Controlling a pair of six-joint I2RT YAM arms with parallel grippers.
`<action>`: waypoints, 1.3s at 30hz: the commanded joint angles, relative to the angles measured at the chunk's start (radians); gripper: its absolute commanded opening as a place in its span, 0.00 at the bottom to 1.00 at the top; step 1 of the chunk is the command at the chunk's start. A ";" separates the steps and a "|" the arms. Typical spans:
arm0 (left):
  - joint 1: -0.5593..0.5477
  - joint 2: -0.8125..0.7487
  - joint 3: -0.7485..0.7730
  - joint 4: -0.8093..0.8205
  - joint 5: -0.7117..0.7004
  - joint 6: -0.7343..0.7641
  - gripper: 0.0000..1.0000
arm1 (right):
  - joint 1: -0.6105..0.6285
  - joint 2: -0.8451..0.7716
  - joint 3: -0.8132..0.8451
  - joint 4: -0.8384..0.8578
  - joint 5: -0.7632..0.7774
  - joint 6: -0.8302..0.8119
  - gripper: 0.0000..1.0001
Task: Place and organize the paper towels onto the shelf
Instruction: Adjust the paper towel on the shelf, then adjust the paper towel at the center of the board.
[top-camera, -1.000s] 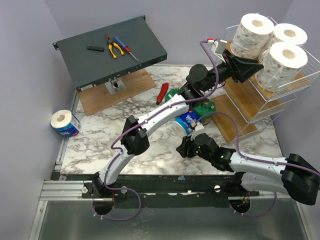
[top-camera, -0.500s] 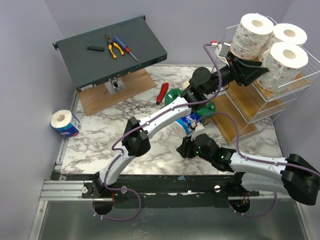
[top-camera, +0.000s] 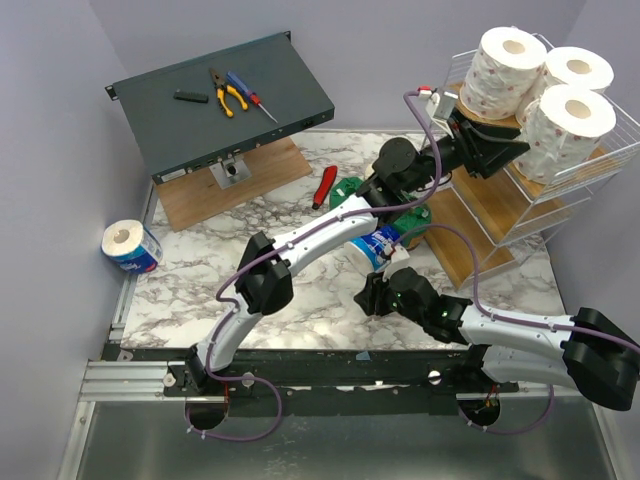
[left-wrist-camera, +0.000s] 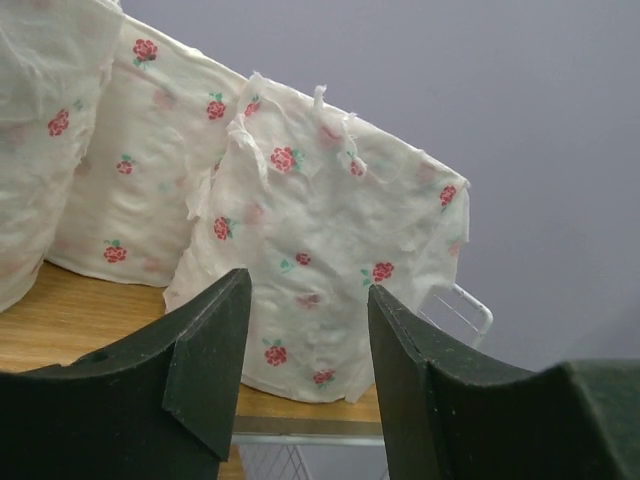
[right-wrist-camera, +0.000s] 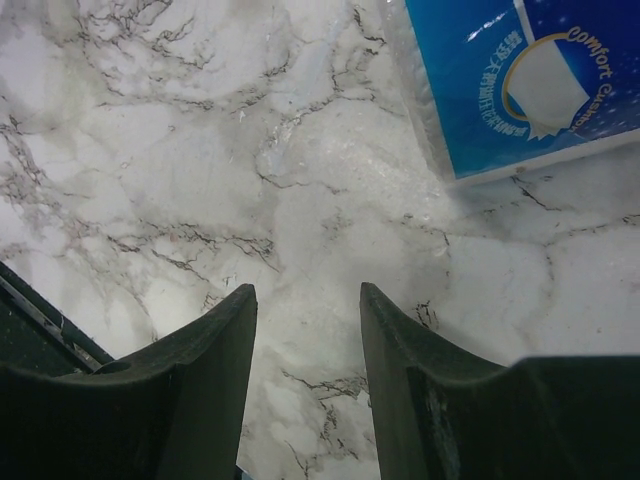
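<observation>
Blue-wrapped roll (right-wrist-camera: 520, 80) lies upper right of the right gripper (right-wrist-camera: 305, 292), jaws apart, empty; left gripper (left-wrist-camera: 308, 285), likewise parted, faces speckled rolls (left-wrist-camera: 310, 220).

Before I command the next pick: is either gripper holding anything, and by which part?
Nothing is held: left gripper and right gripper both stand open and empty.

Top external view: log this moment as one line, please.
left pincer: open, empty, facing floral rolls | right pincer: open, empty, over marble table beside blue-wrapped roll | shelf: three floral rolls on top tier
</observation>
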 joint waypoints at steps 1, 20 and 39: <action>0.029 -0.166 -0.088 0.088 0.046 0.060 0.53 | 0.004 -0.002 0.015 -0.019 0.043 -0.003 0.49; 0.072 -0.962 -0.918 -0.339 -0.466 0.458 0.74 | 0.007 -0.029 0.001 0.043 0.045 -0.016 0.59; 0.072 -1.321 -1.304 -1.050 -0.876 0.106 0.99 | 0.008 -0.052 0.185 -0.028 0.261 -0.103 0.73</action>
